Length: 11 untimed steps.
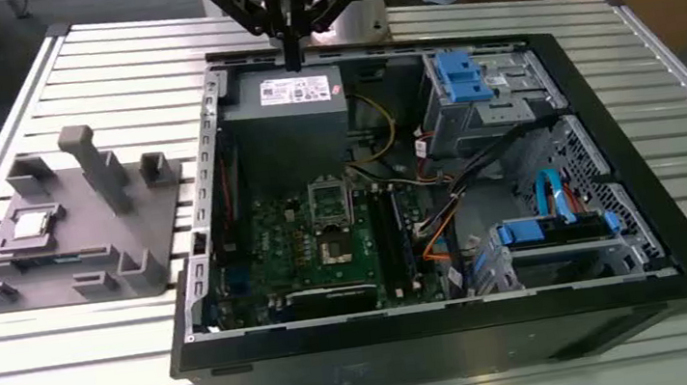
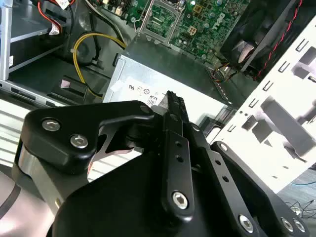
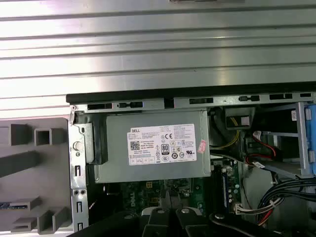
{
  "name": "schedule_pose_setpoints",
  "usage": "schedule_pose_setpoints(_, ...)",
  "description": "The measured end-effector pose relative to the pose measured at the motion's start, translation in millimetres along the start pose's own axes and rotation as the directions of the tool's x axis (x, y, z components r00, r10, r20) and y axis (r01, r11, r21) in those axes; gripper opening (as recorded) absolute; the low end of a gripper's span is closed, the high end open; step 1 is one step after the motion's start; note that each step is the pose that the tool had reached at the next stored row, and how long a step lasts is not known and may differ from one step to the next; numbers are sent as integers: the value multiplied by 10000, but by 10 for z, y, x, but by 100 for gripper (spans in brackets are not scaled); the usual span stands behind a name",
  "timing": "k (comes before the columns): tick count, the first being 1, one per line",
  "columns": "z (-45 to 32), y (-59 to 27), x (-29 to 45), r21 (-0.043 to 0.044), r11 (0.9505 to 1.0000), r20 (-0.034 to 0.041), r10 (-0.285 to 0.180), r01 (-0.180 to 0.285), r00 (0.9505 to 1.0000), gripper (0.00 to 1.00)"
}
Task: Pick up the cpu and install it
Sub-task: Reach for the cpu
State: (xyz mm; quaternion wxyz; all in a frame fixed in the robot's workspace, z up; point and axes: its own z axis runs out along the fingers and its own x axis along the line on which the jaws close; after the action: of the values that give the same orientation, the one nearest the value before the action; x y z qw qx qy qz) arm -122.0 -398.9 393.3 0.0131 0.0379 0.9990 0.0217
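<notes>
Bench (image 1: 28, 384) carries open PC case (image 1: 465, 346) w/ grey PSU (image 1: 284, 122) inside. The gripper (image 1: 293, 62) hangs just above the PSU, pressed together, pinching nothing. Cpu (image 1: 32, 224) lies flat on grey fixture (image 1: 152, 219) outside the case, well apart from gripper.

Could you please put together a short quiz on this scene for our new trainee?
1. True or false: the cpu sits in the motherboard socket.
2. The tool hangs over: A) the labelled grey box, B) the cpu, C) the motherboard socket?
3. Fill in: the cpu rests on the grey ___ beside the case.
Key: 1 false; 2 A; 3 fixture.
</notes>
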Motion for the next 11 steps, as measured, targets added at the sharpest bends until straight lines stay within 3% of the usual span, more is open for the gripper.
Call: schedule_pose_setpoints(11,-1,-2,30,0,10000,0,0,0,10000,11)
